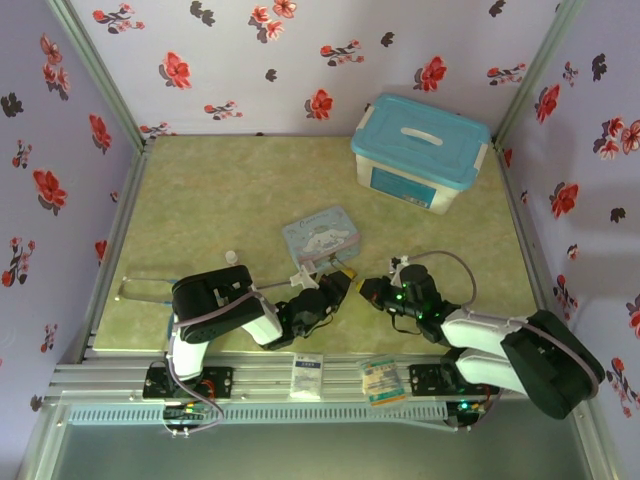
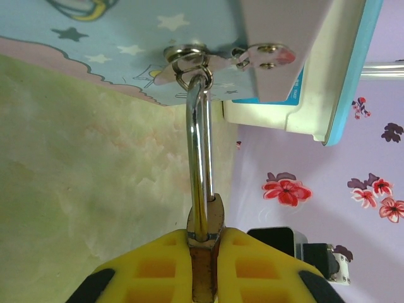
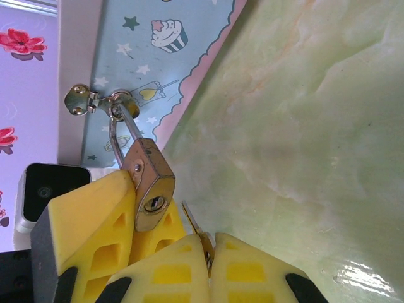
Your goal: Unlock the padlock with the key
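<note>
The brass padlock [image 3: 149, 183] hangs by its silvery shackle [image 2: 201, 158] from the hasp of the cartoon-printed tin [image 1: 320, 237]. My left gripper [image 2: 203, 252] is shut on the padlock's body [image 2: 205, 243], whose keyhole [image 3: 154, 203] faces the right wrist camera. My right gripper [image 3: 208, 249] is shut on the slim key [image 3: 194, 222]. The key's blade tip sits just right of and below the keyhole, outside it. From above, both grippers meet in front of the tin, the left gripper [image 1: 335, 290] and the right gripper [image 1: 372, 292] close together.
A blue-lidded white box [image 1: 420, 150] stands at the back right. A small white knob-like piece [image 1: 232, 257] lies left of the tin. Two paper packets [image 1: 340, 377] rest on the near rail. Floral walls close the table on three sides.
</note>
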You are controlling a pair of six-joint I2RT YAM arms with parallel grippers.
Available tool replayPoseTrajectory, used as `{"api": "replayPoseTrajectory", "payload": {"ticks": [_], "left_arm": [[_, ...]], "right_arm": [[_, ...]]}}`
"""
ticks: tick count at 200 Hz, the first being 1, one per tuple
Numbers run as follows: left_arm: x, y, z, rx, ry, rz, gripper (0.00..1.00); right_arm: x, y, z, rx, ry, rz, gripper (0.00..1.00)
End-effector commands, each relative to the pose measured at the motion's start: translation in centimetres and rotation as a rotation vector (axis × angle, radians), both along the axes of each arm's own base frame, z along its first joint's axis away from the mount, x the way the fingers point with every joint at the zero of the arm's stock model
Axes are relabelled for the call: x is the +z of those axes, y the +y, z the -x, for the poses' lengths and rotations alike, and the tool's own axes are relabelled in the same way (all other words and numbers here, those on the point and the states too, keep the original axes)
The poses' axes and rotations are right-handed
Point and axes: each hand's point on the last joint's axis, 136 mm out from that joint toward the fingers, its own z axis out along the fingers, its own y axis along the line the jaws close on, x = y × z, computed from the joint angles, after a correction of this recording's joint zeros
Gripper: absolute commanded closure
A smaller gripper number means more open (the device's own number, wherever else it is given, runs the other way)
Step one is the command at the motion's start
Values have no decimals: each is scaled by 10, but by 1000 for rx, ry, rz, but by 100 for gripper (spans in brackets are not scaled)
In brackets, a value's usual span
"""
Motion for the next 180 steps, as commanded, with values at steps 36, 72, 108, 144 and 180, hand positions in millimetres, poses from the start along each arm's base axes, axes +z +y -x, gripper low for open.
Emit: {"api": "replayPoseTrajectory", "payload": {"ticks": [36,72,108,144,180], "left_arm": [[29,8,-14,33,-73,42,100],[27,-6,-11,3,-51,69,100],[36,-5,-9,-2,-64,82,100],[23,2,-6,9,-47,54,100],[25,-5,-11,9,-62,51,100]], "right_arm": [[9,-5,-2,-21,-38,-7,100],[10,-4,-3,-16,-42,7,100],[9,2,-10,-15,-44,-15,100],[16,-2,-15,-33,-62,-24,100],[11,-8,-8,-26,-50,15,100]]}}
